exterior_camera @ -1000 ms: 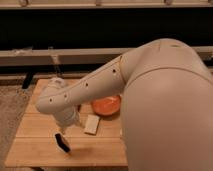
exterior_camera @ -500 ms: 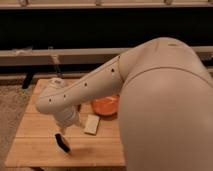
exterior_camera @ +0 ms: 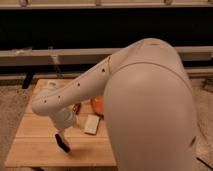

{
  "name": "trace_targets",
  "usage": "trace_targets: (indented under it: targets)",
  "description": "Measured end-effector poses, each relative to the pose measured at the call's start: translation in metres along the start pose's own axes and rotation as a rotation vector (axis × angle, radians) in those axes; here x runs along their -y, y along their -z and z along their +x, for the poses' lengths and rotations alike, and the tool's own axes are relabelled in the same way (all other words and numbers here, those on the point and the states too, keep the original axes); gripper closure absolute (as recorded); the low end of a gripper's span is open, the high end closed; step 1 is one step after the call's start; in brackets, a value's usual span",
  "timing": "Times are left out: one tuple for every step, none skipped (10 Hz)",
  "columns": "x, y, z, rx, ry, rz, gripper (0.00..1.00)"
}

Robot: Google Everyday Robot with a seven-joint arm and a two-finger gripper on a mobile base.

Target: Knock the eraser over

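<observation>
The gripper is seen well above the wooden table, near its front edge. A small black shape there may be the eraser, but it cannot be told apart from the fingertips, nor can the jaw state be told. The approach step is judged in hand; a short sideways nudge is called for. Open board lies left; the beige pad and orange dish sit right.

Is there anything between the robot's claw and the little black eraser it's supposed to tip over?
Nothing visible. The gripper hangs well above the front left of the wooden table, over the dark eraser, so the two blur together. The beige pad and orange dish lie off to the side.
</observation>
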Motion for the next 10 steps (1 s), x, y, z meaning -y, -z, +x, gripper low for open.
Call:
trace_targets:
  targets:
    - [-0.0025, -0.0009, 0.0003, -0.002, 0.016, -0.001, 0.35]
    - [-0.0028, -0.0017, 0.0015, -0.001, 0.020, 0.002, 0.35]
    - [-0.0016, 0.0011, 0.0025, 0.007, 0.007, 0.003, 0.35]
    - [0.0020, 0.0010, 0.0040, 0.007, 0.001, 0.006, 0.35]
    - [-0.0016, 0.0005, 0.0045, 0.007, 0.014, 0.007, 0.35]
    - [-0.0056, 0.0006, 0.0050, 0.010, 0.027, 0.009, 0.35]
    - [-0.0048, 0.0007, 0.0046, 0.013, 0.029, 0.012, 0.35]
    - [-0.0030, 0.0007, 0.0054, 0.013, 0.026, 0.014, 0.35]
    - [-0.0035, 0.0008, 0.0064, 0.014, 0.027, 0.016, 0.35]
    - [-0.0051, 0.0012, 0.0070, 0.016, 0.032, 0.018, 0.35]
